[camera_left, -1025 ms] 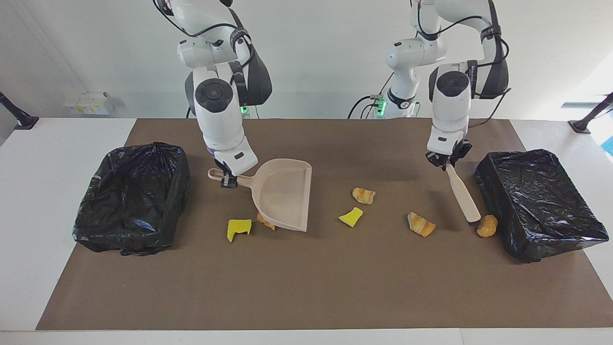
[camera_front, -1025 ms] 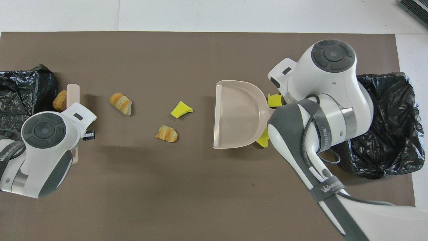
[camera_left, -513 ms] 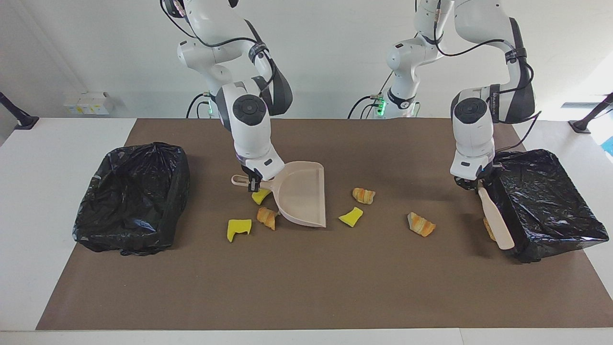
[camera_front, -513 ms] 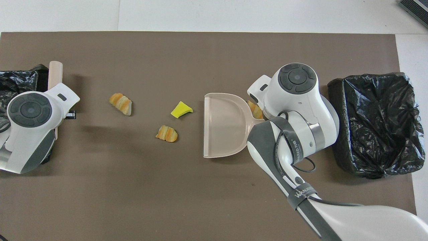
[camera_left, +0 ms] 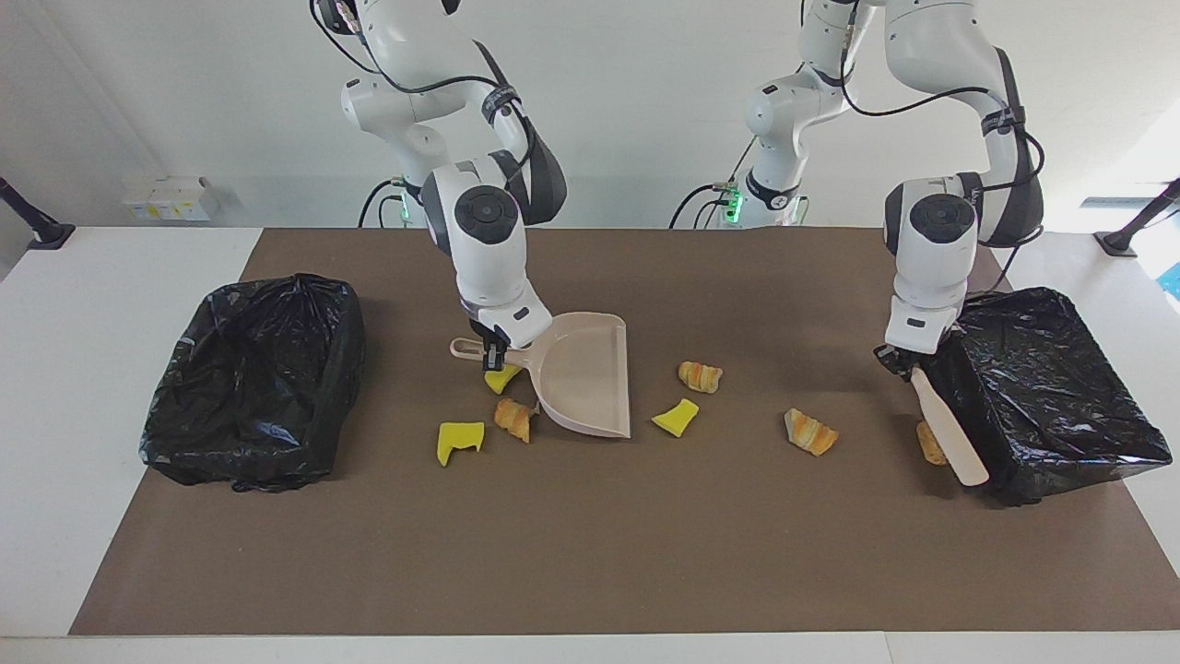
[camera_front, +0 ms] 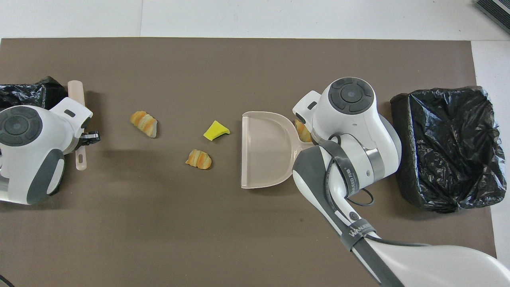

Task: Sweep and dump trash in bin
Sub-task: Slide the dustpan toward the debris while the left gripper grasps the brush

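A: What lies on the worktop [camera_left: 55, 369]?

B: A flat brown mat [camera_left: 590, 553] covers most of it. At each end sits a bin lined with crinkled, glossy black plastic: one bin [camera_left: 253, 378] at the right arm's end, the other bin [camera_left: 1046, 387] at the left arm's end.

A: And the trash?

B: Small chunks. A bright yellow foam-like wedge [camera_left: 459, 440] and a striped orange-tan bread-like lump [camera_left: 514, 418] lie just beside the dustpan, with a second yellow piece [camera_left: 502, 377] under its handle. A yellow wedge [camera_left: 676, 417], a striped lump [camera_left: 700, 376] nearer to the robots, and another lump [camera_left: 809, 432] lie on the mat between the dustpan and the brush. One more lump [camera_left: 929, 443] sits against the bin at the left arm's end, touching the brush.

A: The end effectors?

B: The right end effector [camera_left: 489, 355] is clenched on the handle of a smooth beige plastic dustpan [camera_left: 585, 383], tilted with its wide lip just above the mat. The left end effector [camera_left: 908, 361] is clamped on a pale, slim brush [camera_left: 945, 429], which slants down beside the bin.

A: Anything hard to see?

B: From overhead the right arm covers the trash by the dustpan handle, and the left arm hides the lump by the bin
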Motion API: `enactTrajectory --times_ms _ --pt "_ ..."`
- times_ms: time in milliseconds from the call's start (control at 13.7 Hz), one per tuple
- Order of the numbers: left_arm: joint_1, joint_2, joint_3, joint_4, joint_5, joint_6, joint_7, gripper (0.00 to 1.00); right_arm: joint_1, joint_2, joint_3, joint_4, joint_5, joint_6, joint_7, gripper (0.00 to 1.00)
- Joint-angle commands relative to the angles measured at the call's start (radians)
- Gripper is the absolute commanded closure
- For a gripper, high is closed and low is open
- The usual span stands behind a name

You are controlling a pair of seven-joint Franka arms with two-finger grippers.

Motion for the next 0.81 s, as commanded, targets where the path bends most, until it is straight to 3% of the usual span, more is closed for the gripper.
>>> enactTrajectory --times_ms 0,146,366,732 --pt "-0.074 -0.005 0.005 -0.001 -0.132 0.004 -0.01 1.0 -0.003 -0.016 0.004 -0.017 -0.004 0.01 0.022 1.0" --pt "-0.167 -0.007 0.008 0.025 -0.178 -0.029 -0.038 1.0 -0.015 -0.014 0.003 -0.002 -0.021 -0.012 0.009 1.0" --pt "-0.183 -0.005 0.008 0.194 -0.194 -0.22 -0.05 1.0 -0.035 -0.014 0.004 0.053 -0.019 -0.081 0.001 1.0" --pt "0.0 0.004 0.015 0.213 -0.194 -0.223 0.213 1.0 0.004 -0.011 0.004 0.038 -0.004 -0.072 0.087 1.0"
